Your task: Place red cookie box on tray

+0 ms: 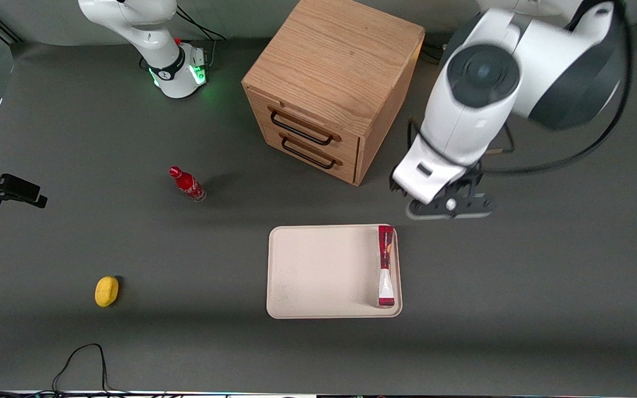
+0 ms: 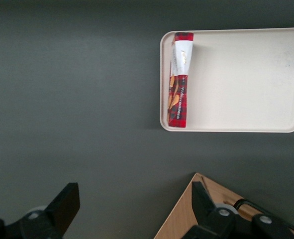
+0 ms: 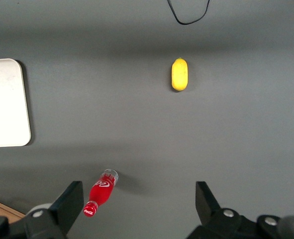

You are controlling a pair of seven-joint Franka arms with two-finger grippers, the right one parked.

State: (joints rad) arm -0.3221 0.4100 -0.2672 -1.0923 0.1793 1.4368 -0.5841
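Note:
The red cookie box (image 1: 385, 265) lies flat on the cream-white tray (image 1: 318, 276), along the tray's short rim toward the working arm's end. In the left wrist view the red cookie box (image 2: 180, 79) rests just inside the tray (image 2: 246, 84), its white portion at one end. My gripper (image 1: 448, 205) hangs over the bare table, farther from the front camera than the tray and beside the drawer cabinet. It is apart from the box. The gripper (image 2: 133, 204) is open, with its fingers (image 2: 64, 205) wide apart and nothing between them.
A wooden drawer cabinet (image 1: 332, 88) stands farther from the front camera than the tray; its corner (image 2: 186, 221) shows beside one finger. A small red bottle (image 1: 187, 184) and a yellow object (image 1: 106, 291) lie toward the parked arm's end. A black cable (image 1: 83, 359) loops near the front edge.

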